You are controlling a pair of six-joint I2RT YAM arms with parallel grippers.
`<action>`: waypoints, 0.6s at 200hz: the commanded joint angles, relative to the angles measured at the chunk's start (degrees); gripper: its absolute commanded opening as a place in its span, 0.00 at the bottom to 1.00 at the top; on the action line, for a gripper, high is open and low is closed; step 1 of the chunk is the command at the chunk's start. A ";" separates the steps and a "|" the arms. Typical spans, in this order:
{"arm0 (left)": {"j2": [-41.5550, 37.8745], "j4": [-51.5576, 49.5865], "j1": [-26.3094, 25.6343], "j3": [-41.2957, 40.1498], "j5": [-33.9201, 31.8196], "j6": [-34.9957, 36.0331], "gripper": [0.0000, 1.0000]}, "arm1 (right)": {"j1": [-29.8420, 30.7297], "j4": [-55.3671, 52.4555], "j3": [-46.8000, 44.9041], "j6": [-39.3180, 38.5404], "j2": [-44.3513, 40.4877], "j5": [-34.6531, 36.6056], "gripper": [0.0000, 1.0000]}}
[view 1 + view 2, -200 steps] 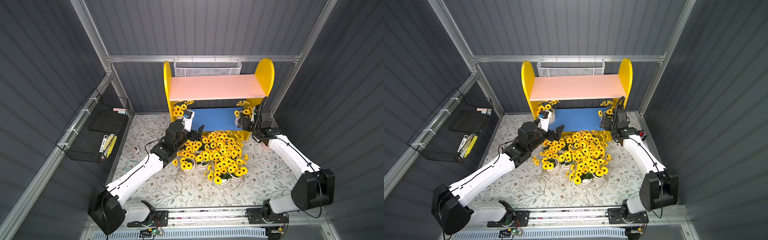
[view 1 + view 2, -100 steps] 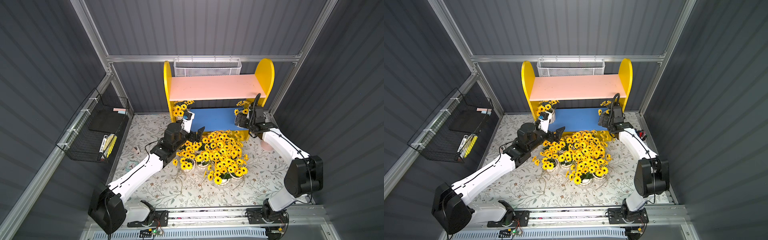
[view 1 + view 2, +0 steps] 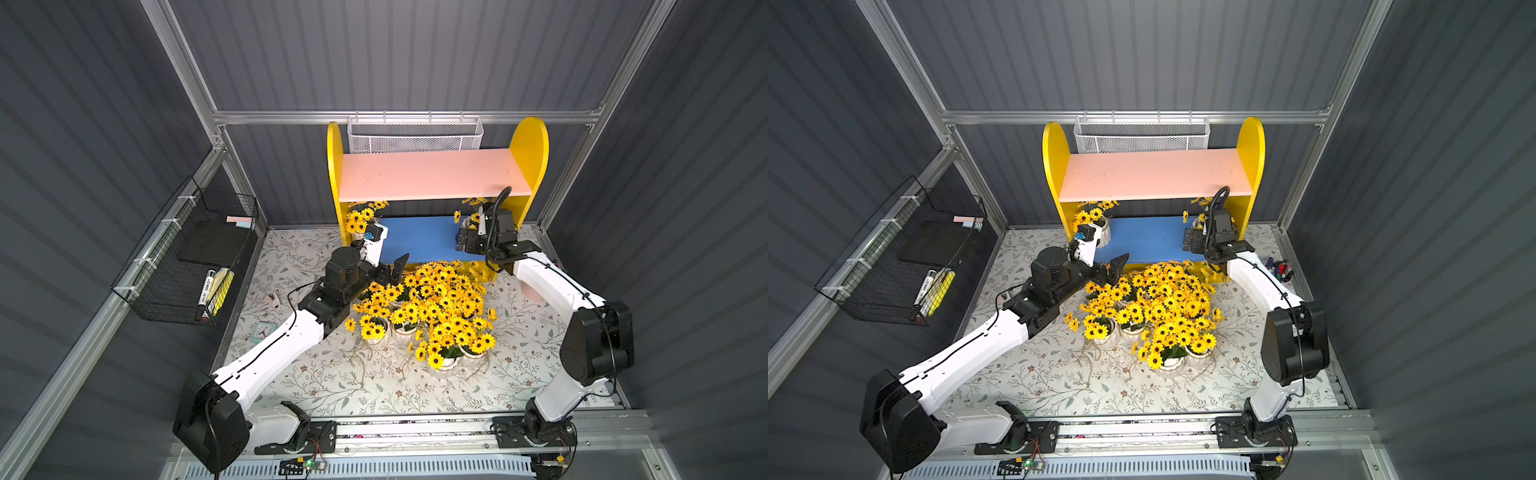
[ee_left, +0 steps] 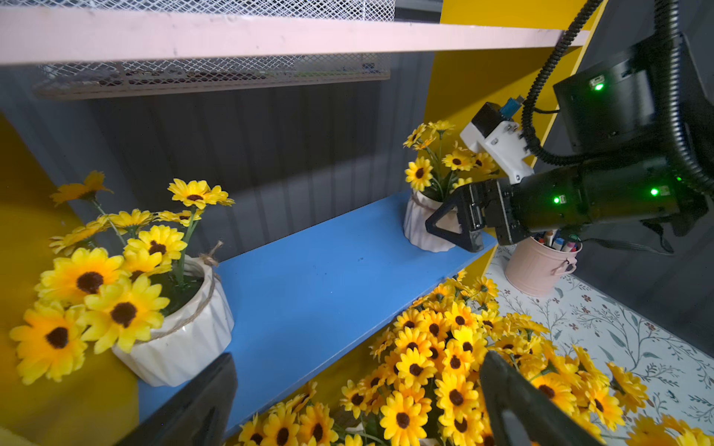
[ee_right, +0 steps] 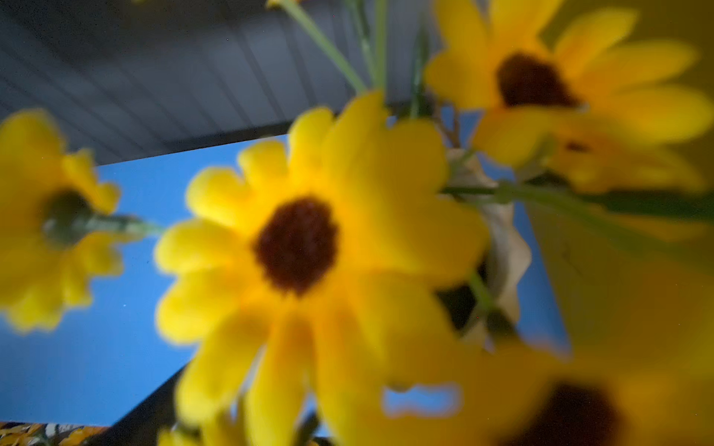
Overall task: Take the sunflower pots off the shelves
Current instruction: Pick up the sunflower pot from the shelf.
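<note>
Top views first. The shelves [image 3: 530, 145] are nearly cleared. The pink board [image 3: 432, 174] is bare, and only two sunflower pots sit on the blue board [image 3: 419, 243]: a left-end pot [image 3: 365, 217] and a right-end pot [image 3: 468, 218]. The others stand in a bunch [image 3: 432, 307] on the bench [image 3: 316, 374], right in front of the shelves. The left hand [image 3: 392, 270] hangs over that bunch, jaws wide apart, nothing in them. The right hand [image 3: 1192, 241] is in at the right-end pot.

Left wrist view: the right hand's jaws are spread, with the near finger [image 4: 473, 220] alongside the pot's ribbed wall. I can't see the far finger, but it doesn't look clamped yet.

Right wrist view: just blurry flowers [image 5: 309, 231] up close with the blue board behind, so no help judging the grip.

My guess on handling: the pots look light and hard, probably slick and chippable. The stems are floppy, so pinch the white body under the twine.
</note>
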 commanded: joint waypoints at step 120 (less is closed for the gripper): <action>-3.79 5.91 0.48 -4.99 5.50 1.27 0.99 | -3.05 19.43 -10.02 -15.30 -1.22 -4.60 0.99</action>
